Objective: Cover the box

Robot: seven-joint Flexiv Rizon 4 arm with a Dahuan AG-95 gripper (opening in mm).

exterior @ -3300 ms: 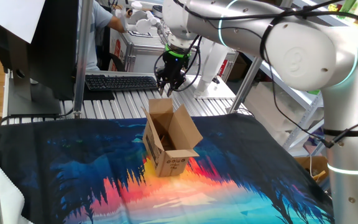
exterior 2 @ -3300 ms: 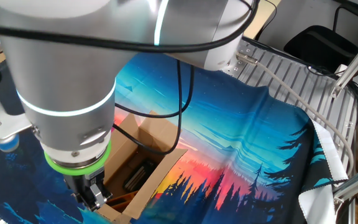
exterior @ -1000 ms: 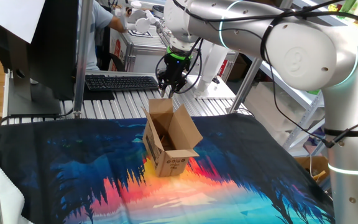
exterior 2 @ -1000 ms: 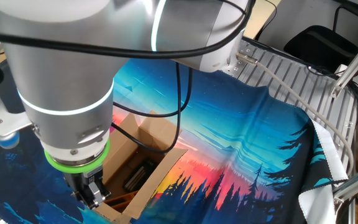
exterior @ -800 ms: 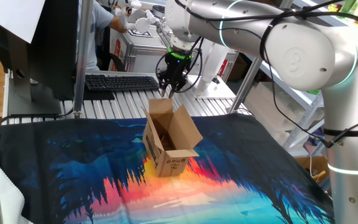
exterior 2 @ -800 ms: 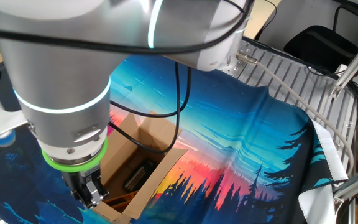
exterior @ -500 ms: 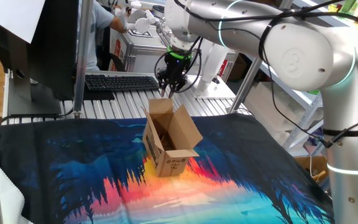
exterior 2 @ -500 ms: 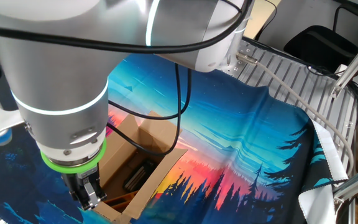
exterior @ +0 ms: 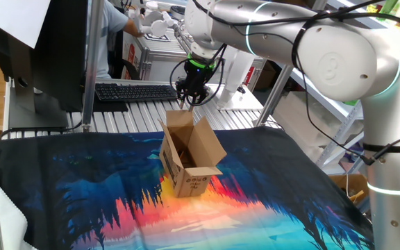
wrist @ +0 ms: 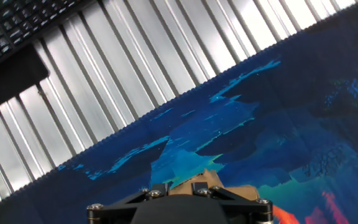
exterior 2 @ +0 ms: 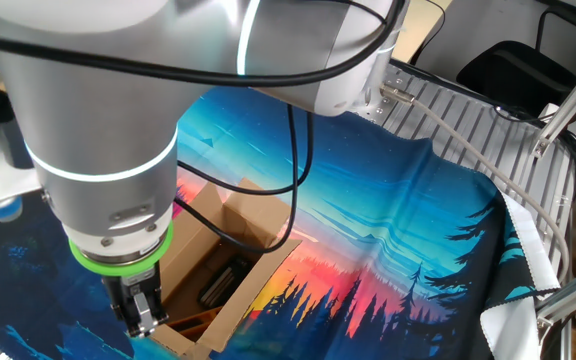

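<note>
The box (exterior: pixel 192 165) is a small brown carton with black print, standing on the colourful cloth with its top flaps open and upright. My gripper (exterior: pixel 188 101) hangs just above the top edge of its rear flap, at the far side of the box. In the other fixed view the gripper (exterior 2: pixel 140 320) sits close over the near edge of the box (exterior 2: pixel 243 295), fingers slightly apart and holding nothing. In the hand view the gripper (wrist: pixel 180 188) shows only its finger bases, with a bit of the box's cardboard (wrist: pixel 221 181) just beyond them.
A printed cloth (exterior: pixel 82 187) covers the slatted metal table (exterior: pixel 137 119). A black keyboard (exterior: pixel 134 91) and a monitor (exterior: pixel 40 55) stand behind the box. A person (exterior: pixel 110 35) is at the back. A dark object (exterior 2: pixel 223 280) lies inside the box.
The arm has shifted only slightly above the rear flap. The box and its flaps have not moved.
</note>
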